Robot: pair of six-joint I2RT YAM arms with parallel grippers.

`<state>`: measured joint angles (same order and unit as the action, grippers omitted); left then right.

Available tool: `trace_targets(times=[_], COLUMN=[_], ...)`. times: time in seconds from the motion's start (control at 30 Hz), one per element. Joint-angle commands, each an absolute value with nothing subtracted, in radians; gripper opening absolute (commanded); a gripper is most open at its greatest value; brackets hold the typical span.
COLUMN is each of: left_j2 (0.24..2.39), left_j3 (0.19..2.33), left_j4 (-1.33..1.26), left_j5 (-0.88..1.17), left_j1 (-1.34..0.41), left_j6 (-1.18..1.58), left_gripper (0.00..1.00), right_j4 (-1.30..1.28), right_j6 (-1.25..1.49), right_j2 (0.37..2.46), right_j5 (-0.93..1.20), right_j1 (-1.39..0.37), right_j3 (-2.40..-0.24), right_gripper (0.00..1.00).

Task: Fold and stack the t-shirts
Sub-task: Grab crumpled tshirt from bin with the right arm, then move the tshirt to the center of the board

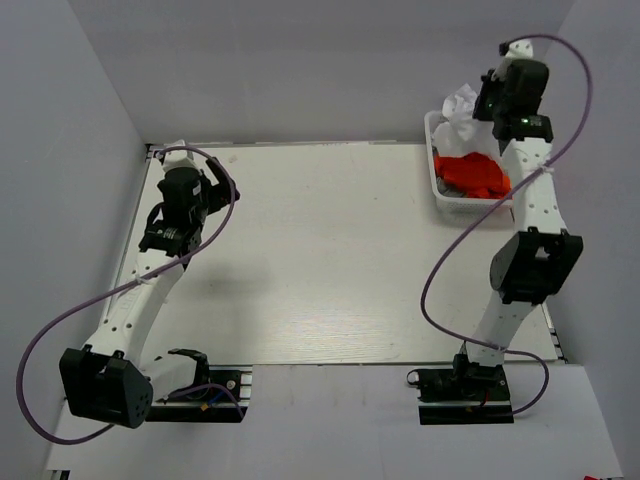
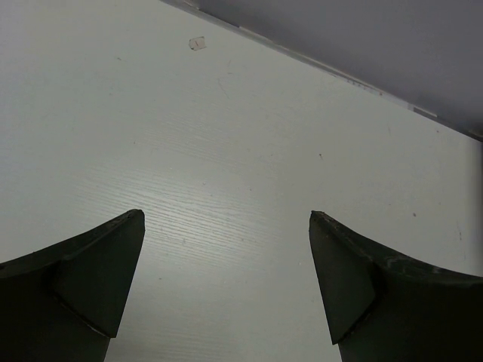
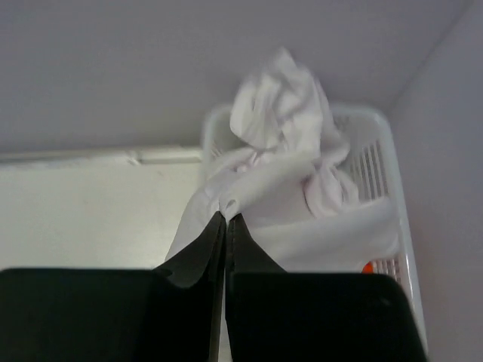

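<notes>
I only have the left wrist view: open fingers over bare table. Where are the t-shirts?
Observer: Both are bunched in the basket at the far right corner of the table.
Operator: Is the right arm on them?
Observer: Yes, the right gripper is shut on a fold of the white t-shirt.
Operator: And the orange one?
Observer: The orange t-shirt lies in the basket, partly under the white one.

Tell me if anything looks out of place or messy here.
Nothing is spilled or damaged. The only untidy thing is the white t-shirt. It is bunched up, rising above the basket at the far right and pinched in the shut right pincer. The orange t-shirt lies crumpled in the basket too.
</notes>
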<state>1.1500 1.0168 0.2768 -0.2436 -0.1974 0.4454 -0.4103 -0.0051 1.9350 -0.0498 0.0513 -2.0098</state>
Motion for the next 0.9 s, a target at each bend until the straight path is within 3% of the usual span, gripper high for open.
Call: trace_targets(times=[0.0, 0.2, 0.4, 0.63, 0.77, 0.87], left_j2=[1.103, 1.071, 1.062, 1.019, 0.996, 0.986], left_j3=[1.029, 1.040, 1.081, 1.100, 1.091, 1.069], left_j4=[0.275, 0.325, 0.414, 0.491, 0.526, 0.564], left_j5=[-0.233, -0.233, -0.224, -0.244, -0.277, -0.328], left_j1=[-0.192, -0.192, -0.192, -0.192, -0.192, -0.192], left_j6=[0.445, 0.479, 0.512, 0.557, 0.589, 0.650], left_gripper=[1.00, 1.00, 1.00, 1.00, 1.00, 1.00], right_j4=[-0.230, -0.103, 0.176, 0.420, 0.373, 0.237], right_j6=[0.034, 0.121, 0.417, 0.669, 0.609, 0.439], right_j2=[1.773, 1.632, 1.632, 1.720, 1.684, 1.625], right_j5=[0.187, 0.662, 0.969, 1.051, 1.045, 0.932], right_j1=[0.041, 0.011, -0.061, -0.170, -0.213, -0.212], right_j3=[-2.043, -2.060, -2.151, -2.246, -2.044, -1.742], right_gripper=[0.00, 0.00, 0.00, 0.00, 0.00, 0.00])
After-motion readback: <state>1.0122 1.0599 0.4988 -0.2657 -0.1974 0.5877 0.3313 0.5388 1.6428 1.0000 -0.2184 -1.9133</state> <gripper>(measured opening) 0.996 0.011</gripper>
